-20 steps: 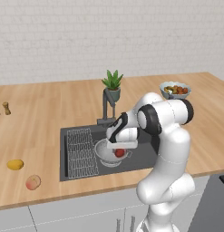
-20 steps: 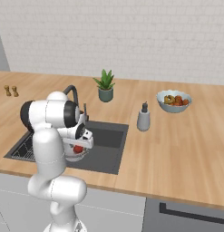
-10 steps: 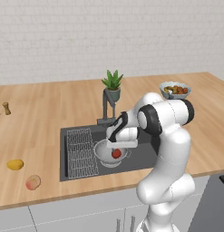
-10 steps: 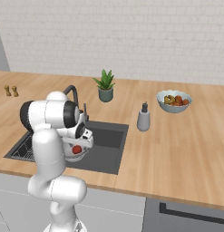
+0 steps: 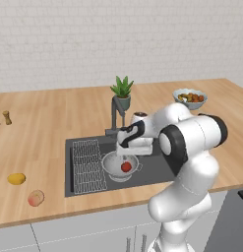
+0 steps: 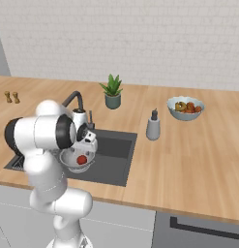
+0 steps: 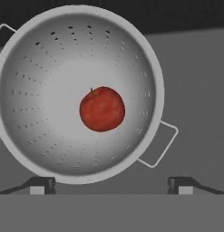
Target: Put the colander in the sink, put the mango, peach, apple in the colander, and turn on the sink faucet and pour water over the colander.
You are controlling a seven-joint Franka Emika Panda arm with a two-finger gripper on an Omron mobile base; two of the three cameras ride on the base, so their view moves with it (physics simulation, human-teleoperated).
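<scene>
The pincer (image 7: 111, 185) hangs just above the colander (image 7: 50, 90), its two dark tips spread wide apart with nothing between them. Straight below sits the apple (image 7: 102, 109), deep red, resting at the bottom of the silvery bowl and touching neither tip. One wire handle of the colander sticks out toward the lower right in the hand view.

From the left base view the colander (image 5: 113, 170) stands on the floor of the sink (image 5: 152, 172), just right of the wire rack (image 5: 87, 165) that lines the basin's left side, and the apple (image 5: 126, 167) shows as a red spot inside it. The faucet (image 5: 115, 115) rises at the far edge of the sink, behind the hand.

Out on the wooden desk (image 5: 44, 128), well to the left of the sink and toward the near edge, lie the mango (image 5: 16, 178) and, a little nearer and to its right, the peach (image 5: 36, 198). They sit close but apart.

Farther back stands a potted plant (image 5: 122, 92), and far right a bowl of fruit (image 5: 190, 97). From the right base view a soap bottle (image 6: 153, 127) stands just right of the sink.
</scene>
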